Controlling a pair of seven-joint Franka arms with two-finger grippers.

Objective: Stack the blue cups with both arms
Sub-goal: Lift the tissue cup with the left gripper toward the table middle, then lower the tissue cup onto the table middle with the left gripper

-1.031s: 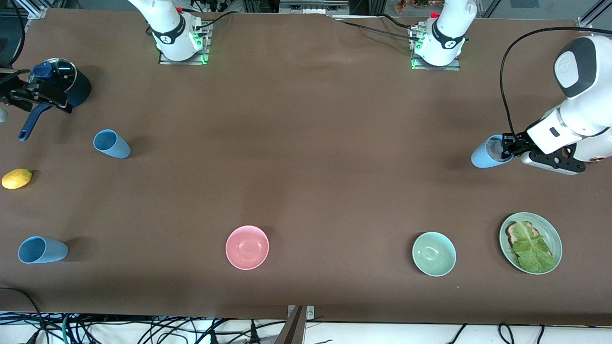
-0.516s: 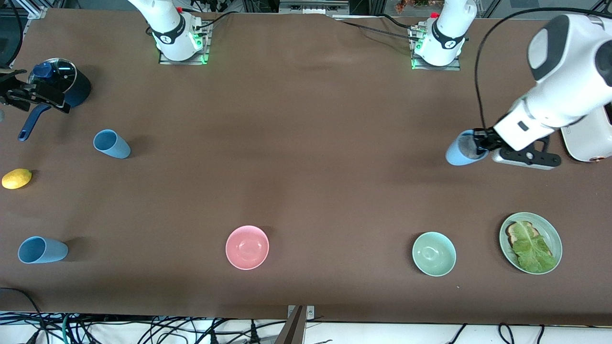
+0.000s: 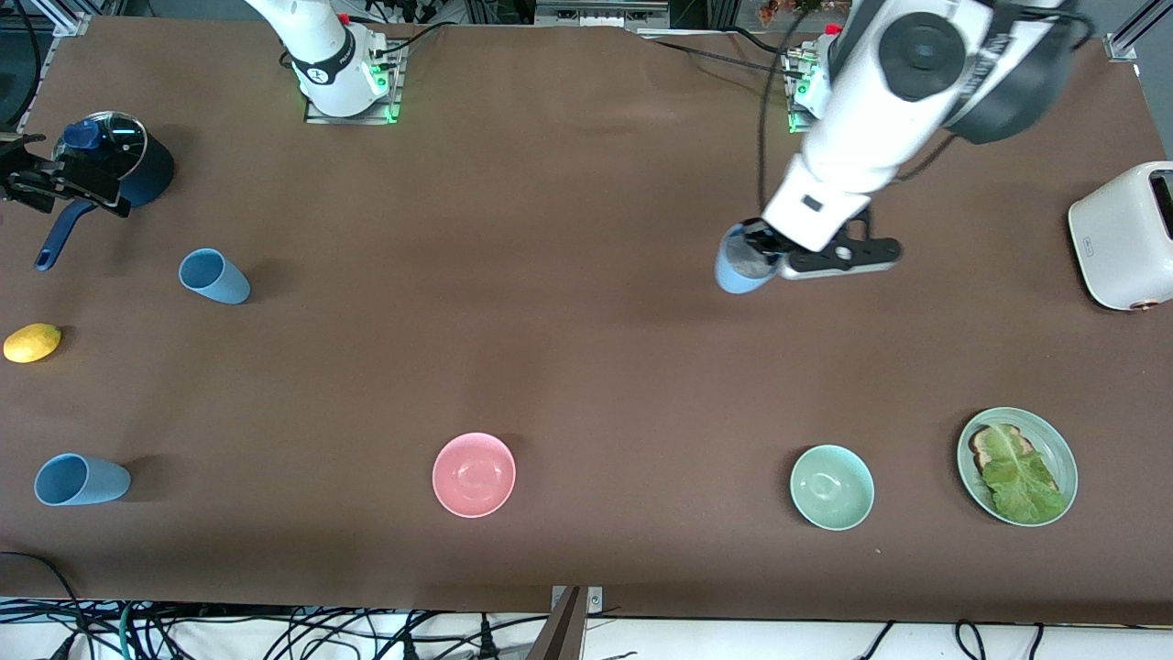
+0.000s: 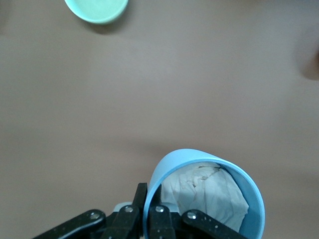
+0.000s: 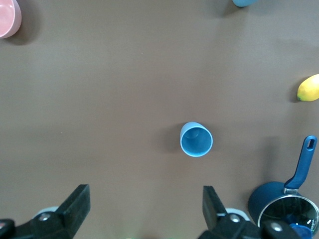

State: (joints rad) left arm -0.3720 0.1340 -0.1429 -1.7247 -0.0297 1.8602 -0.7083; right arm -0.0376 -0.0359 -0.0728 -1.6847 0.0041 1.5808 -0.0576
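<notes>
My left gripper (image 3: 762, 255) is shut on the rim of a light-blue cup (image 3: 736, 272), one finger inside and one outside, and holds it above the middle of the table. In the left wrist view the held cup (image 4: 205, 164) has crumpled white paper (image 4: 207, 191) inside, with the left gripper (image 4: 150, 201) pinching its wall. A second blue cup (image 3: 213, 275) stands toward the right arm's end. A third blue cup (image 3: 78, 479) stands nearer the front camera. My right gripper (image 3: 66, 181) hangs open over the table beside the pot. The right wrist view shows the right gripper (image 5: 144, 201) wide apart, with the second cup (image 5: 196, 139) apart from it.
A dark blue lidded pot (image 3: 128, 160) and a lemon (image 3: 32, 342) lie at the right arm's end. A pink bowl (image 3: 474, 474), a pale green bowl (image 3: 832, 487) and a plate of toast with lettuce (image 3: 1063, 458) line the near side. A white toaster (image 3: 1123, 234) sits at the left arm's end.
My left arm has carried the held cup from its end of the table toward the middle, uncovering the toaster. The right gripper has barely moved.
</notes>
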